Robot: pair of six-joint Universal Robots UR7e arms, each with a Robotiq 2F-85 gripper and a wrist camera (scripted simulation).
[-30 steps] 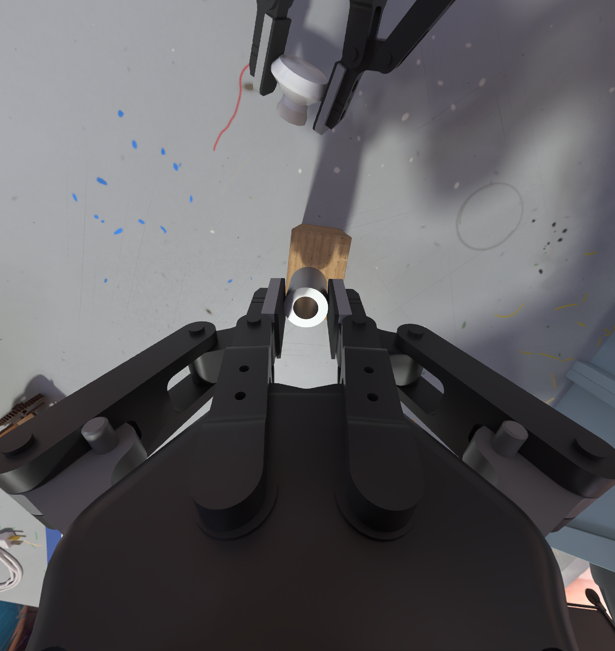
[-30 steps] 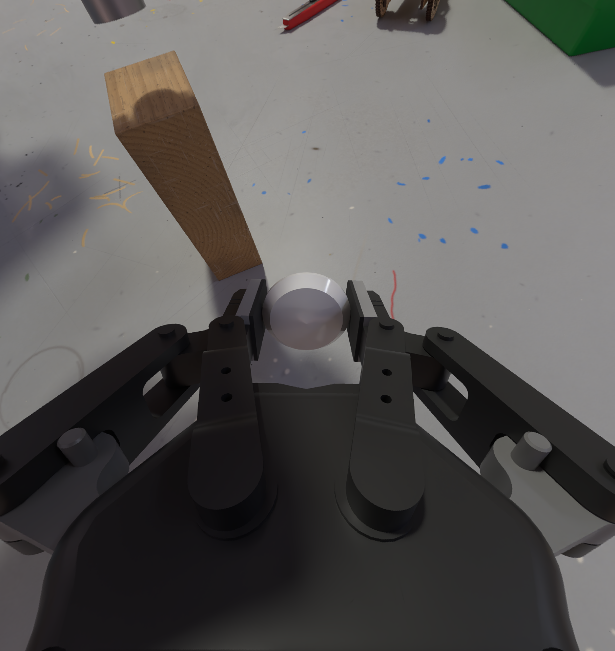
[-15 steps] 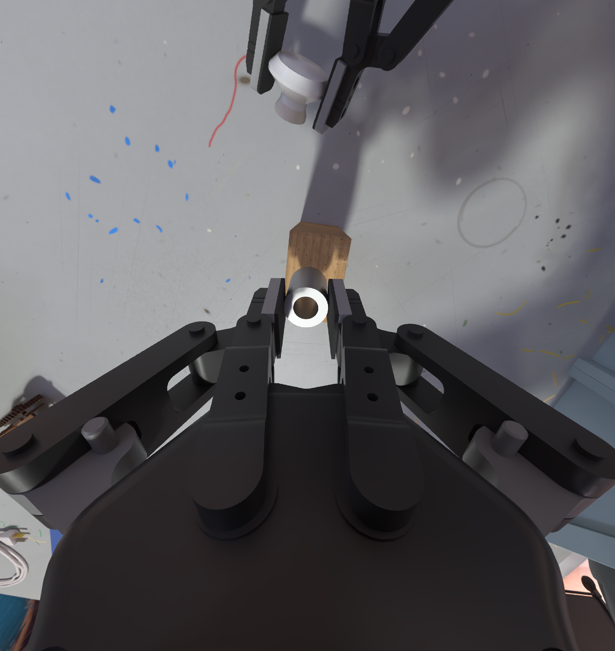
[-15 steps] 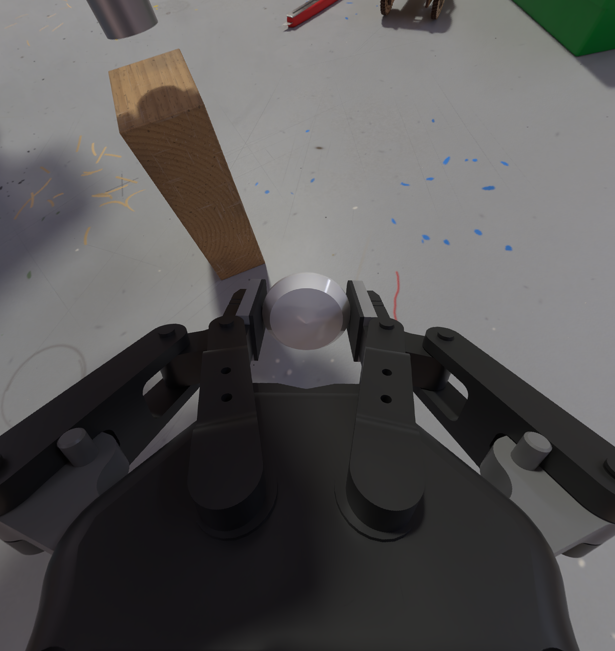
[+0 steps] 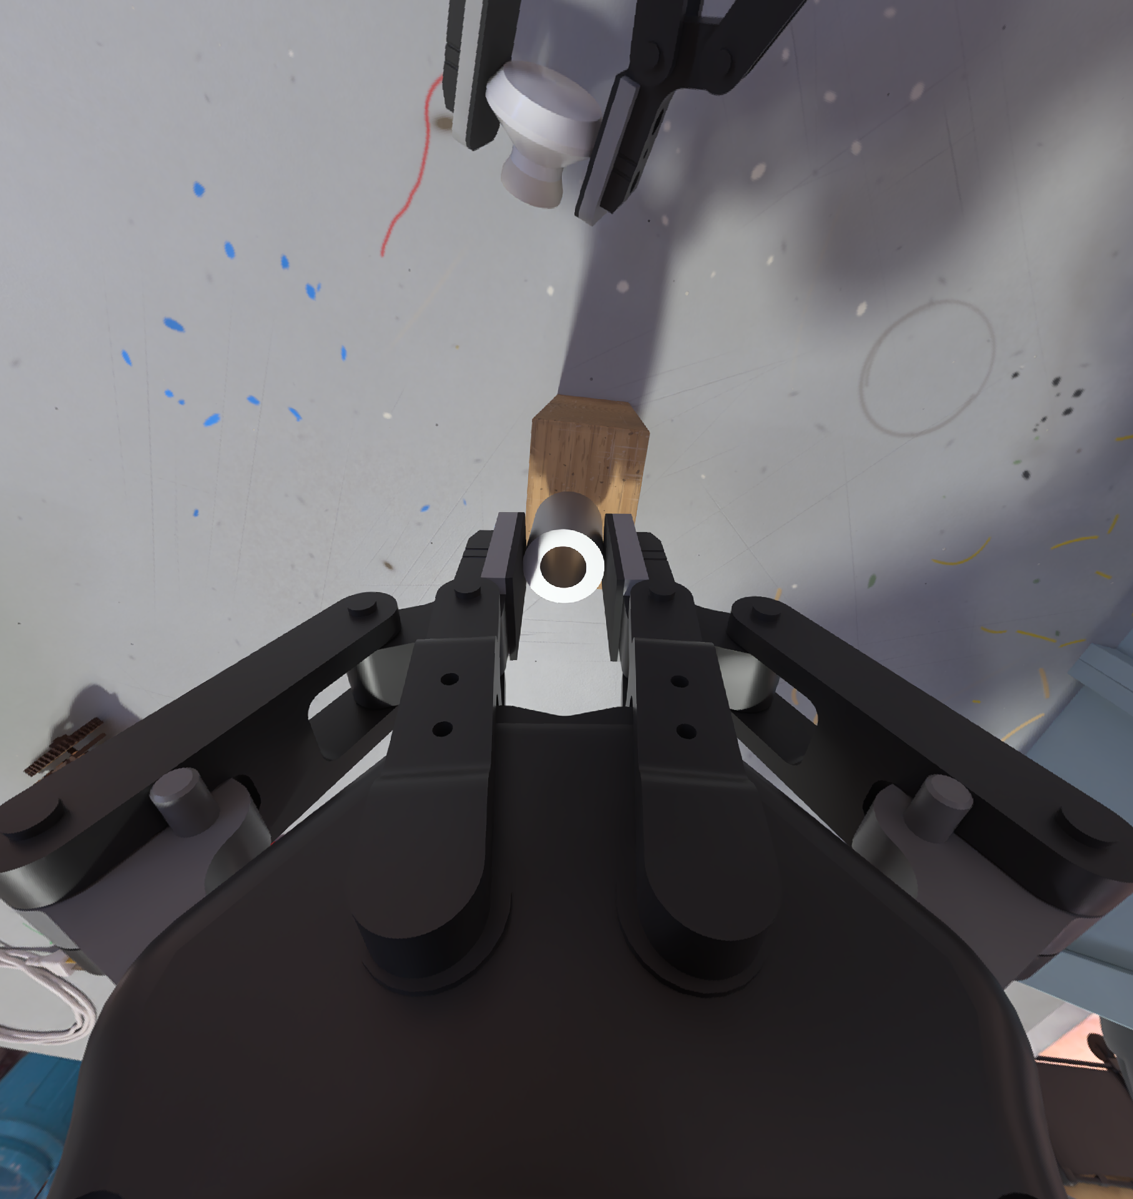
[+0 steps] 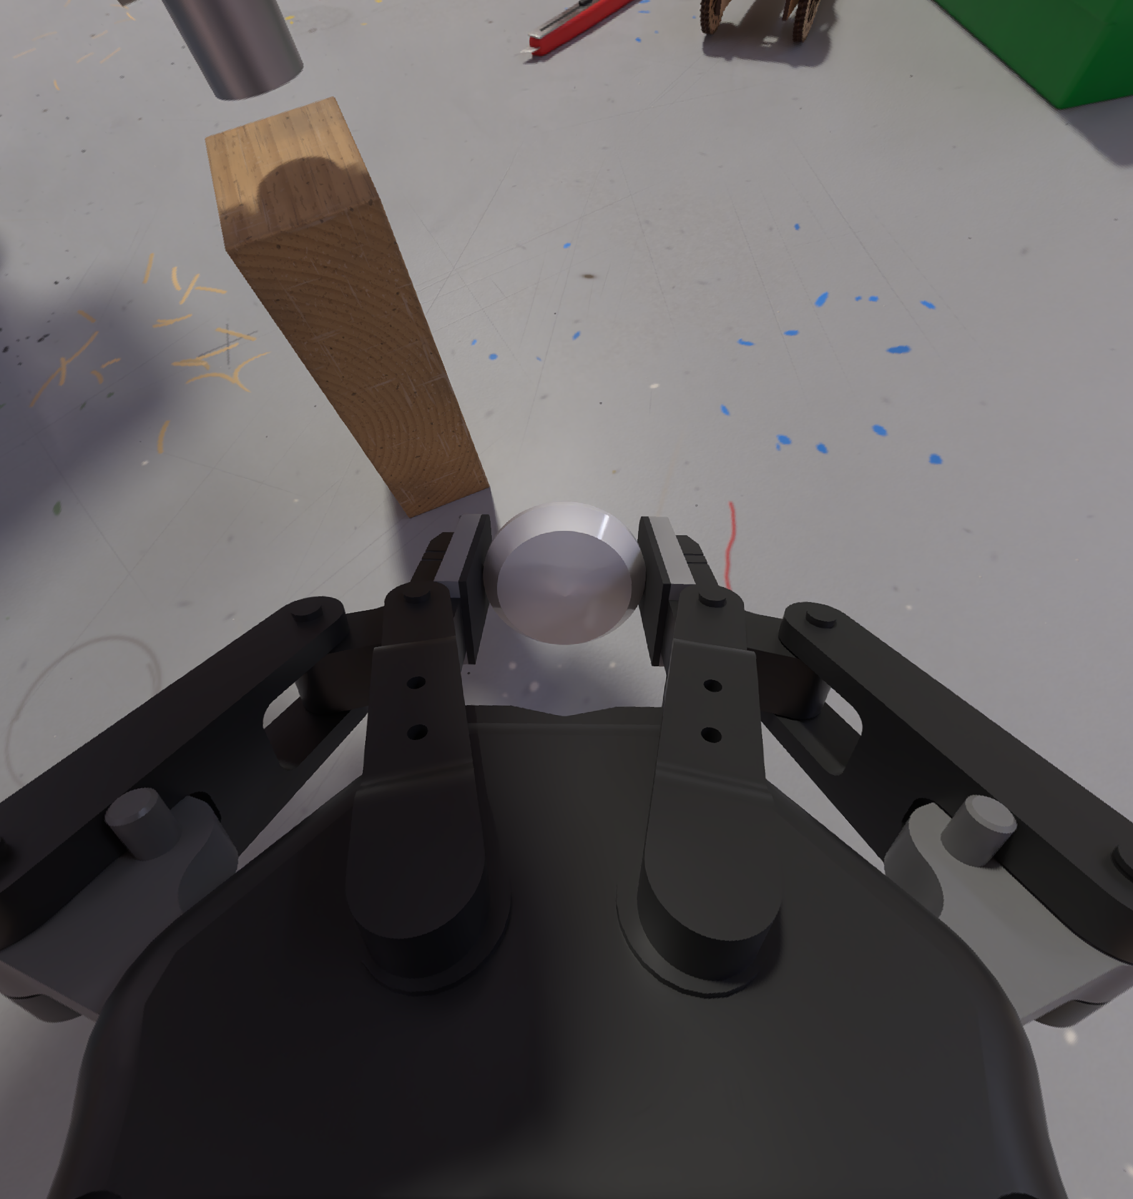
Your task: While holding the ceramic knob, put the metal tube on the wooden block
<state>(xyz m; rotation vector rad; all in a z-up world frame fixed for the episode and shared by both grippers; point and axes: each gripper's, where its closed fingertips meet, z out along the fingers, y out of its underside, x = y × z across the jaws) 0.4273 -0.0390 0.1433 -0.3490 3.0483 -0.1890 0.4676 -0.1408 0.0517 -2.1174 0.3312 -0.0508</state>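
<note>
My left gripper (image 5: 563, 551) is shut on the short grey metal tube (image 5: 563, 566), held upright just above the top face of the tall wooden block (image 5: 586, 451). In the right wrist view the tube (image 6: 239, 45) hangs a small gap above the block (image 6: 330, 285), and its shadow falls on the block's top. My right gripper (image 6: 563, 564) is shut on the white ceramic knob (image 6: 563, 574), held above the table beside the block's foot. The right gripper (image 5: 537, 117) with the knob (image 5: 537, 130) also shows at the top of the left wrist view.
On the grey table (image 6: 680, 194) lie a red tool (image 6: 576, 26), a brown toothed wooden part (image 6: 758, 16) and a green box (image 6: 1082, 45) at the far side. A white cable (image 5: 12, 986) and a blue-grey box (image 5: 1108, 714) sit at the left view's edges.
The left gripper has come lower with the tube, closer to the block's top. The right gripper and knob have hardly moved.
</note>
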